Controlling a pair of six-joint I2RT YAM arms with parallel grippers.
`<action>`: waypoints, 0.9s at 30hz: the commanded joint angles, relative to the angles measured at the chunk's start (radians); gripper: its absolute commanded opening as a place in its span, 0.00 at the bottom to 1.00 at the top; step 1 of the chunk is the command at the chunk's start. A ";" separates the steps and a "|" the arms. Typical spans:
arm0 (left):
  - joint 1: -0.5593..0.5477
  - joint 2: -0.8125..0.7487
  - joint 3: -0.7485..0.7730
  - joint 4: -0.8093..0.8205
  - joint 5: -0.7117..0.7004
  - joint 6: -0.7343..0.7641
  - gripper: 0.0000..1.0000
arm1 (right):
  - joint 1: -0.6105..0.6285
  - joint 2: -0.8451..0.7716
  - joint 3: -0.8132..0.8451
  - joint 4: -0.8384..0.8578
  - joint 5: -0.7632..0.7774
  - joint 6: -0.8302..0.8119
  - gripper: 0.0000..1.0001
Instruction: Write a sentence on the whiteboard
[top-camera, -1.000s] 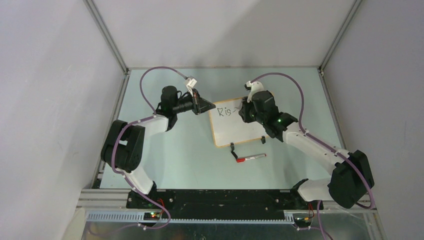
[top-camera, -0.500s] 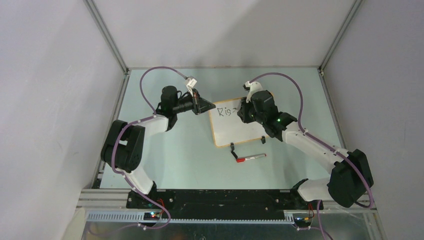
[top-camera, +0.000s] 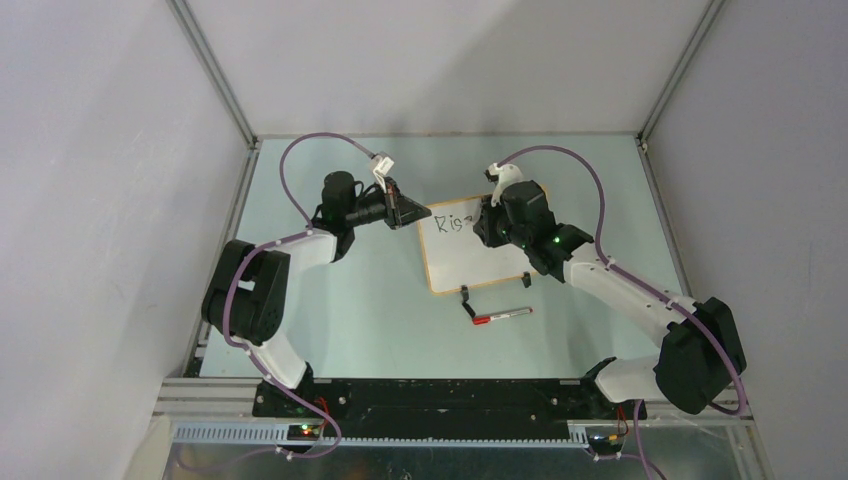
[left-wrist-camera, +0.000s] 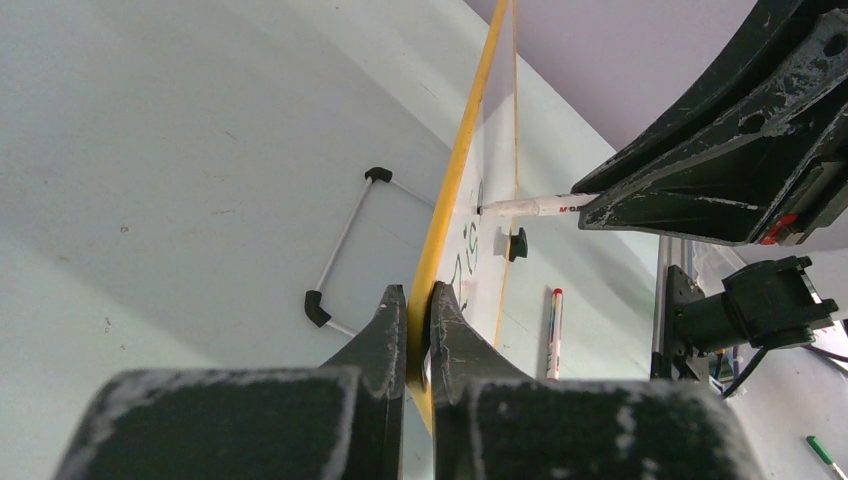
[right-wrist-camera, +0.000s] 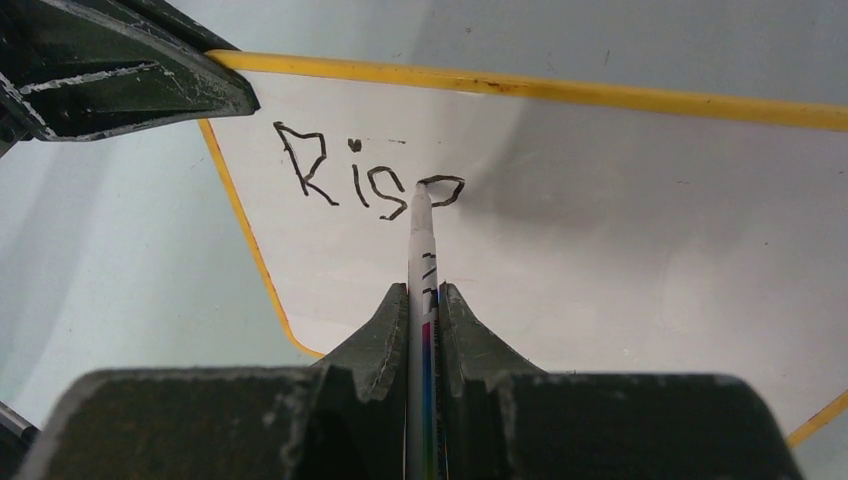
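A loose marker lies just before the whiteboard.

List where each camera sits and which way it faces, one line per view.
Top external: above and behind, looking down on the left arm, the right arm and the whiteboard between them.
Left wrist: on the left gripper, looking along the whiteboard's yellow edge that it clamps.
Right wrist: on the right gripper, looking down its marker at the sentence.
Shared: both wrist views show the marker tip touching the whiteboard.
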 joint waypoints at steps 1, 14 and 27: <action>-0.016 0.018 0.011 -0.082 -0.081 0.107 0.07 | 0.002 0.011 0.036 -0.023 0.017 -0.007 0.00; -0.015 0.016 0.011 -0.085 -0.082 0.109 0.07 | 0.006 -0.010 0.014 -0.052 0.040 -0.006 0.00; -0.015 0.013 0.009 -0.089 -0.084 0.112 0.07 | 0.006 -0.017 0.009 -0.076 0.063 -0.008 0.00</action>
